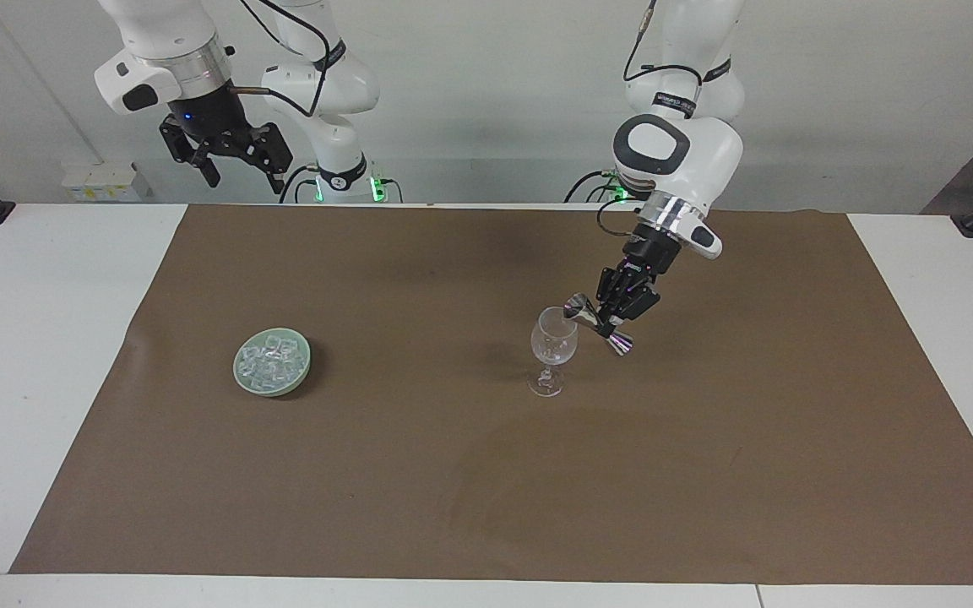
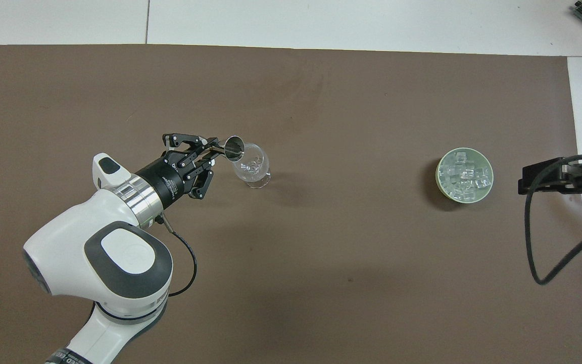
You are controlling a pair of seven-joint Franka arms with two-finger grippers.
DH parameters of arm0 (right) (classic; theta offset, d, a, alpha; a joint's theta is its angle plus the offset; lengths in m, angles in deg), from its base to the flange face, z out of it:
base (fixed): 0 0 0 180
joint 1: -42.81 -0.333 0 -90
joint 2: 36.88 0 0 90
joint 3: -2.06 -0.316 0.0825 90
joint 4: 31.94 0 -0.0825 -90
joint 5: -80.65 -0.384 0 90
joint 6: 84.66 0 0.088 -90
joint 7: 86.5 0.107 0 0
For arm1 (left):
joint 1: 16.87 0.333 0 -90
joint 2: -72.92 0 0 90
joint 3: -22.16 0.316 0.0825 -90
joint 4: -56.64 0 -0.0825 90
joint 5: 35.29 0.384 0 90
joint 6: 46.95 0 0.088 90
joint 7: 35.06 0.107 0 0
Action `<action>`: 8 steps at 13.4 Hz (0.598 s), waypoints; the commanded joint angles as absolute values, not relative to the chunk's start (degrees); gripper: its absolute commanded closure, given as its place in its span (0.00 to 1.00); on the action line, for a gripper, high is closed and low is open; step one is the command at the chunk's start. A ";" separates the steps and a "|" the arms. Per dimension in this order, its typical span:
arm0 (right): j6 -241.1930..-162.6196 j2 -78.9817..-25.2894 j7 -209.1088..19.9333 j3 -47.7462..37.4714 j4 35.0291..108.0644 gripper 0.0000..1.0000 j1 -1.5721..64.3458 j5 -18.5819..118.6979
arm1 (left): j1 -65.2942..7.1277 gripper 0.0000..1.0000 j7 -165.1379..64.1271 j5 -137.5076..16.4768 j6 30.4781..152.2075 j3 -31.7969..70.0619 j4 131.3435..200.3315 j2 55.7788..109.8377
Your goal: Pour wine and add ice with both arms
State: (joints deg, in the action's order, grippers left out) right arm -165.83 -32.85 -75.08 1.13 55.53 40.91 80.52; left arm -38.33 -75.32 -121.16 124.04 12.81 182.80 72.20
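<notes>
A clear wine glass (image 1: 553, 344) (image 2: 254, 166) stands upright on the brown mat toward the left arm's end. My left gripper (image 1: 610, 318) (image 2: 214, 151) is shut on a small steel jigger (image 1: 595, 323) (image 2: 233, 147). The jigger is tilted, with its mouth at the glass rim. No wine shows in the jigger or the glass. The ice (image 1: 270, 355) (image 2: 465, 174) is heaped in a pale green bowl (image 1: 243, 380) (image 2: 439, 178) toward the right arm's end. My right gripper (image 1: 246, 177) (image 2: 527, 182) waits open, high over the table edge by its base, holding nothing.
The brown mat (image 1: 486, 473) (image 2: 321, 263) covers most of the white table (image 1: 30, 338). A black cable (image 2: 538, 253) hangs from the right arm over the mat's edge.
</notes>
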 commanded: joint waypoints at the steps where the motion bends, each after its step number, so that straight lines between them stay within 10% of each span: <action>1: -165.87 -31.70 -76.22 1.18 56.92 0.00 40.79 81.18 | -40.59 1.00 -73.03 -122.22 126.63 13.72 181.54 73.27; 8: -165.96 -31.61 -76.13 1.18 56.83 0.00 40.79 81.17 | -41.21 1.00 -69.61 -121.78 128.13 13.72 181.27 73.28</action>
State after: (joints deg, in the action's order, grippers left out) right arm -165.83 -32.85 -75.07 1.13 55.53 40.91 80.52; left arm -39.44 -71.51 -121.15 126.39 12.80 182.40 72.48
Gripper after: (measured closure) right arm 0.000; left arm 0.789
